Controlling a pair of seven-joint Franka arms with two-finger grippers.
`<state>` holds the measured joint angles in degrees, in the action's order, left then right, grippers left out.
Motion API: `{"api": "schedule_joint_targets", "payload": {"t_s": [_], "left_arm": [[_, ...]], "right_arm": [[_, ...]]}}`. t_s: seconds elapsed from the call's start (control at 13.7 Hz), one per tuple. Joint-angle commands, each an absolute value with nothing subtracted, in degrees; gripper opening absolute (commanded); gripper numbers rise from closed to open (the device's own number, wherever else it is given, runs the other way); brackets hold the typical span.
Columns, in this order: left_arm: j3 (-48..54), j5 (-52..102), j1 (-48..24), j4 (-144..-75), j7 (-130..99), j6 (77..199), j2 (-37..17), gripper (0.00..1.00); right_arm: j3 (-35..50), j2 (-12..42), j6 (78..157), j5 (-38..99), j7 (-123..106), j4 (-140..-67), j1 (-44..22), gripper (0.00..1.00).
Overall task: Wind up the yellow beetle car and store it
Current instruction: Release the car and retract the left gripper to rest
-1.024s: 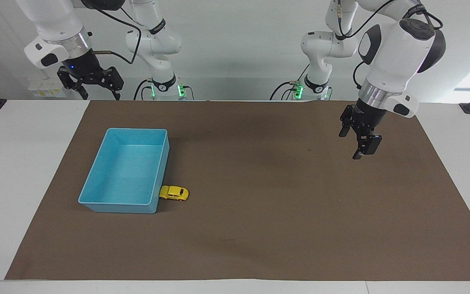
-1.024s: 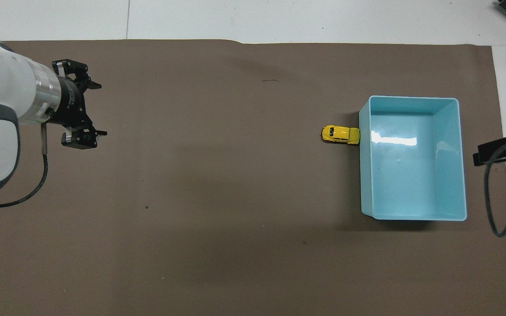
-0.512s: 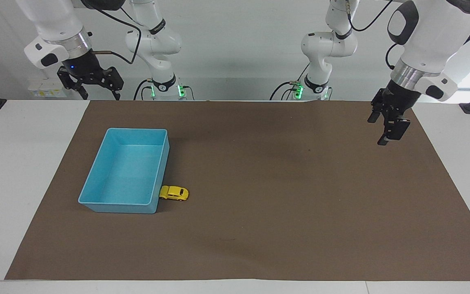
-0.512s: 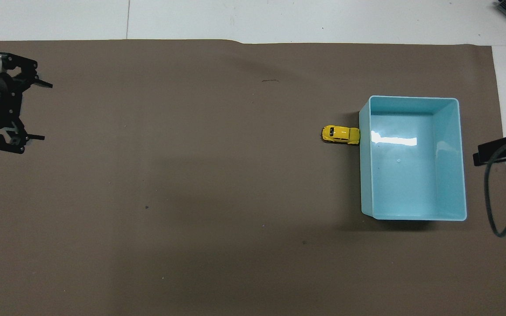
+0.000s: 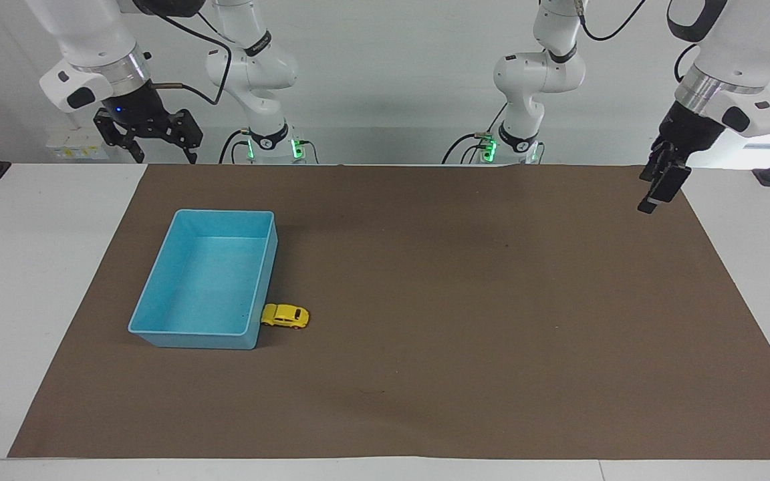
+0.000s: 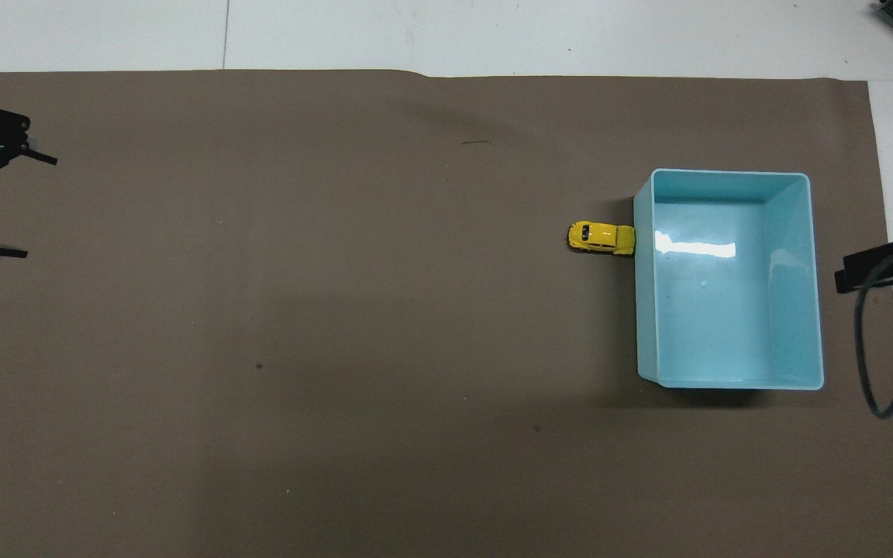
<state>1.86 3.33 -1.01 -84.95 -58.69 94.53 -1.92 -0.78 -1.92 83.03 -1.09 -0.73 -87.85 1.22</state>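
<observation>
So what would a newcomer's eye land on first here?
The yellow beetle car, bright on the brown mat, sits against the outer wall of the empty blue bin toward the right arm's end. Both claws hang open and apart from it: left claw, right claw.

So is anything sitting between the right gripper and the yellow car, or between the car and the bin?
The bin is between the right gripper and the car; nothing visible between the car and the bin. The yellow beetle car sits on the brown mat against the blue bin's outer wall, bare mat around it. The right gripper, open, hangs past the bin's robot-side end; only the bin wall separates car from bin.
</observation>
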Motion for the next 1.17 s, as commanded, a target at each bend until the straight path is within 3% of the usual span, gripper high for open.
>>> {"api": "schedule_joint_targets", "payload": {"t_s": [0.0,0.73,0.95,1.1], "left_arm": [[2.5,3.1,0.0,-83.2,-47.5,92.9,-2.1,1.00],[2.8,3.3,0.1,-87.3,-18.6,89.9,1.5,1.00],[2.7,3.3,0.0,-87.9,-13.2,89.0,1.6,1.00],[2.7,3.3,-0.5,-88.4,-11.4,87.4,1.8,1.00]], "right_arm": [[0.0,-2.4,82.5,-0.3,-0.5,-87.7,2.4,1.00],[0.1,-2.4,82.4,-0.3,-0.5,-87.7,2.3,1.00],[-0.5,-3.2,78.7,-0.4,-0.9,-88.2,2.5,1.00],[-0.6,-5.4,79.4,-0.4,-0.8,-92.0,2.5,1.00]]}}
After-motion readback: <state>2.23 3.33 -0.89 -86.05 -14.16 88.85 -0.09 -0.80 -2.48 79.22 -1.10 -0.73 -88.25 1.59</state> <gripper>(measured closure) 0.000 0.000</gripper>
